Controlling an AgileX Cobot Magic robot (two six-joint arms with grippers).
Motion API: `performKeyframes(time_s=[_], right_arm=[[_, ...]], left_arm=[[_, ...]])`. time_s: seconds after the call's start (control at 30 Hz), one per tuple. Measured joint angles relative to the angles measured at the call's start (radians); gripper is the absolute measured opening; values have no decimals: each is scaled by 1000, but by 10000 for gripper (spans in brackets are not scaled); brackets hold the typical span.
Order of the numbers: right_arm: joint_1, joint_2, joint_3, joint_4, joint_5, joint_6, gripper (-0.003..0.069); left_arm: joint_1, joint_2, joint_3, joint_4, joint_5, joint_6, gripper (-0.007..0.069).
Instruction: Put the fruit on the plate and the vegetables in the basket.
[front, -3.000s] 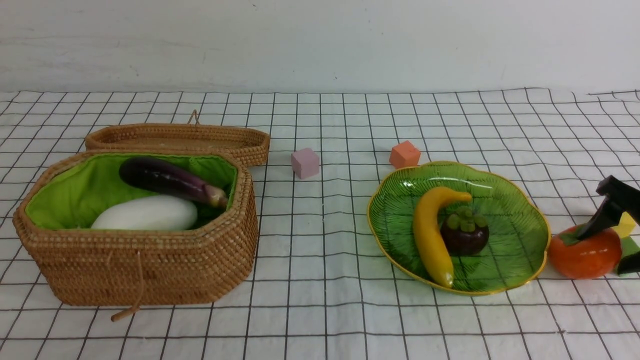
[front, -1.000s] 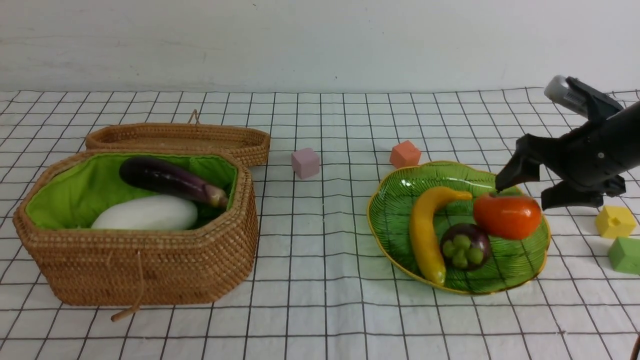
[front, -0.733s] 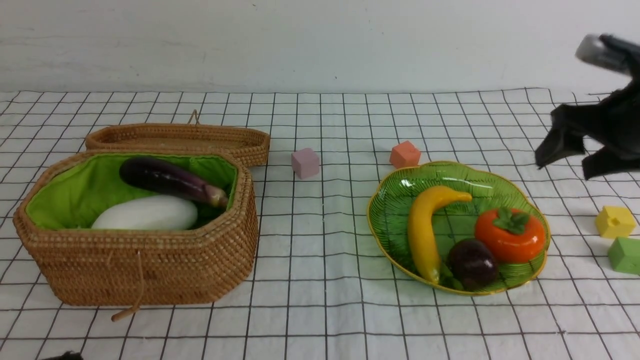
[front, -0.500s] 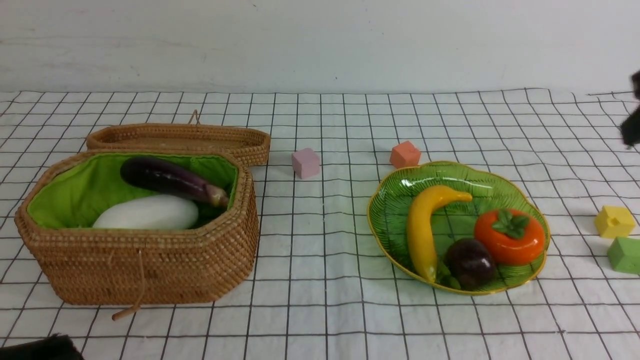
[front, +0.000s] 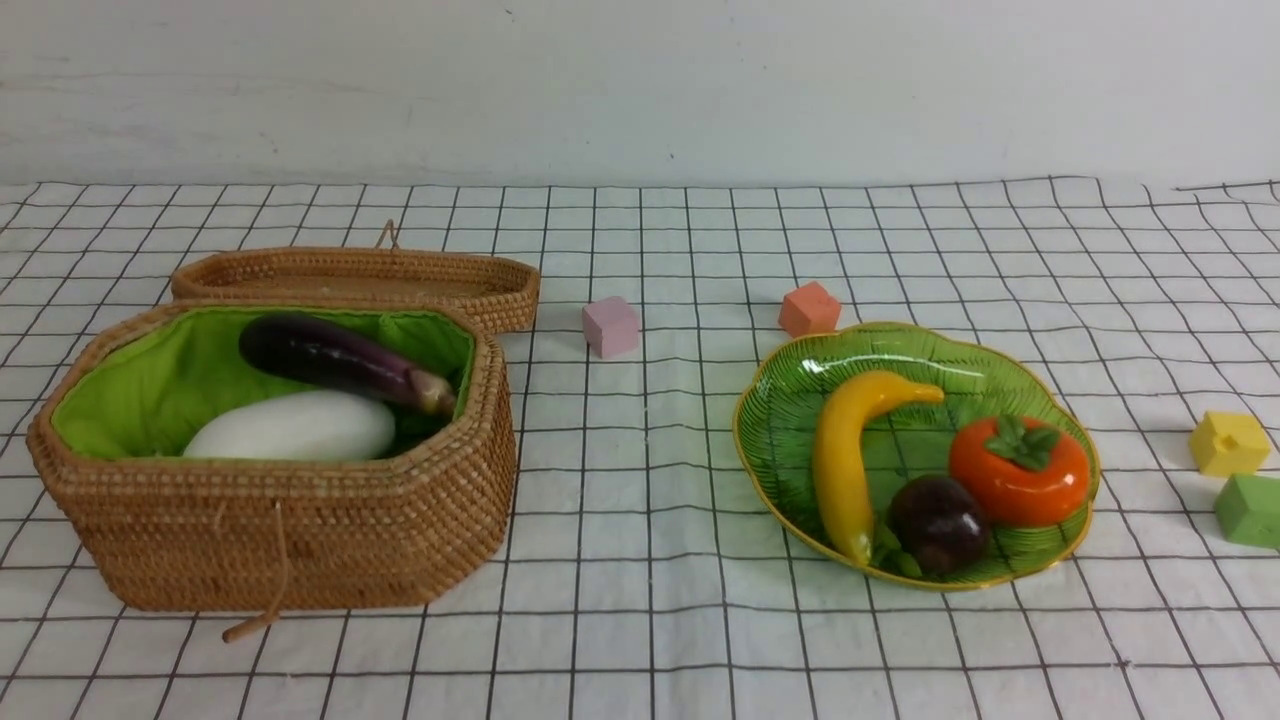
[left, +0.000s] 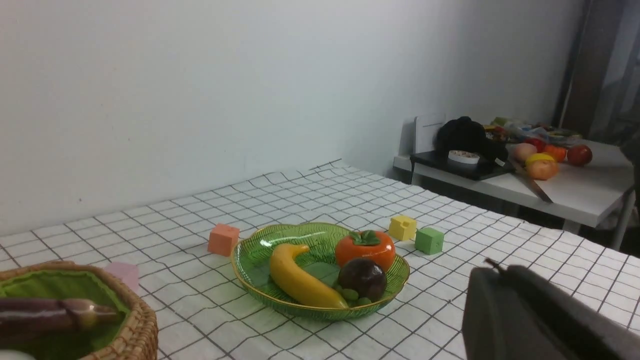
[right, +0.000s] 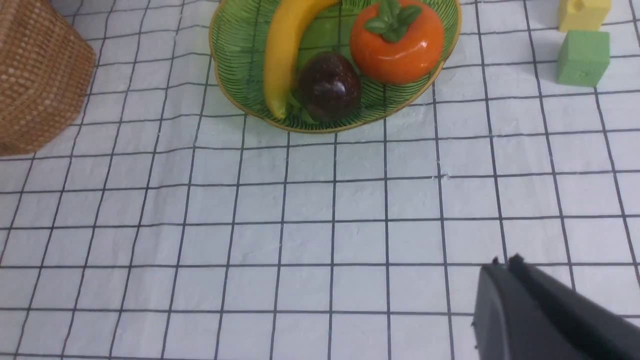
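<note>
- Both hands are pulled back and hold nothing: the left hand (left: 492, 265) shows its fingers pressed together at the edge of its wrist view, and the right hand (right: 502, 260) looks the same in its own, above bare worktop (front: 640, 520).
- On the plate (front: 790, 400) lie the banana (front: 845, 450) toward 9 o'clock, the persimmon (front: 1020, 475) toward 3 o'clock and the mangosteen (front: 940, 520) toward 6 o'clock, tipped on its side.
- In the basket (front: 300, 540) the eggplant (front: 330, 360) rests above the radish (front: 290, 428); a carrot or gourd cannot be seen anywhere.
- Judging from this, sorting looks finished; the step in hand is retreat and check.
- To do it well, the arms should stay high and clear of the plate's rim, since the mangosteen sits close to the 6 o'clock edge and a nudge might roll it out.
- Pink cube (front: 610, 325), orange cube (front: 808, 308), yellow cube (front: 1228, 443) and green cube (front: 1250, 508) belong to neither group and should be left alone.
- The lid (front: 350, 275) behind the basket needs no handling.
</note>
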Motion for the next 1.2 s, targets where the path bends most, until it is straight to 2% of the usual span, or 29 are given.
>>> performKeyframes(time_s=[0.2,0.57,0.7,0.83,0.93,1.03,1.2], right_arm=[[18,-94,108,8,-144,6,7],[41,-95,195,4,-137,6,17],[41,-97,200,-55,-151,6,15],[41,-147,279,-82,-311,-13,-6],[45,-269,483,-99,-570,-55,-8],[46,-364,658,-101,-715,-30,-8],[47,-429,831,-106,-791,2,-8]], left_arm=[[0,0,42,0,3,0,-13],[0,0,72,0,8,0,-13],[0,0,72,0,8,0,-13],[0,0,72,0,8,0,-13],[0,0,72,0,8,0,-13],[0,0,72,0,8,0,-13],[0,0,72,0,8,0,-13]])
